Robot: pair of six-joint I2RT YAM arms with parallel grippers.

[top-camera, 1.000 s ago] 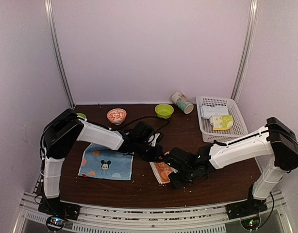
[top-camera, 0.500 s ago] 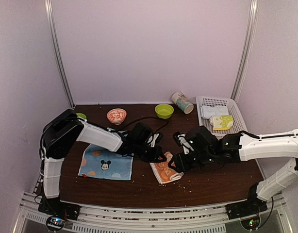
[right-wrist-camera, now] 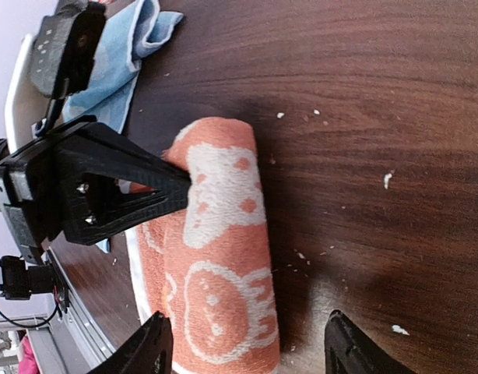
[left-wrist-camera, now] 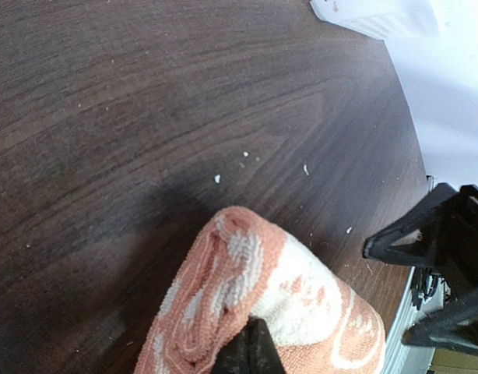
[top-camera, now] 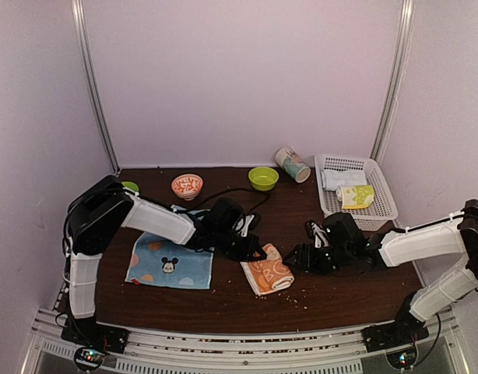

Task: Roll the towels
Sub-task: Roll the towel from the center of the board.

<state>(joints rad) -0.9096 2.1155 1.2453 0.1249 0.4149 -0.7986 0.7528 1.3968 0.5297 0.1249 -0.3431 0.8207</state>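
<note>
The orange towel (top-camera: pixel 268 274) lies partly rolled on the table (top-camera: pixel 332 296). One end sits right at the tips of the left gripper (top-camera: pixel 257 252), and the rest runs away from that gripper toward the near edge. The left gripper is clamped shut with its tips touching the towel. I cannot tell whether a fold of cloth is caught between them or whether they only press down on it. The right gripper (top-camera: pixel 300 259) stands wide open and holds nothing. The roll lies just ahead of its fingertips and clear of them. The blue towel (top-camera: pixel 170 262) lies flat beside the left arm, behind its gripper.

The orange towel looks like thick, soft terry. It is probably light and limp, with enough spring to loosen once pressure comes off. It should grip well against the fingers rather than slip, and nothing about it is fragile. The best hold is likely across the thick part of the roll, with the open fingers straddling it. A single corner would only pull layers loose.
</note>
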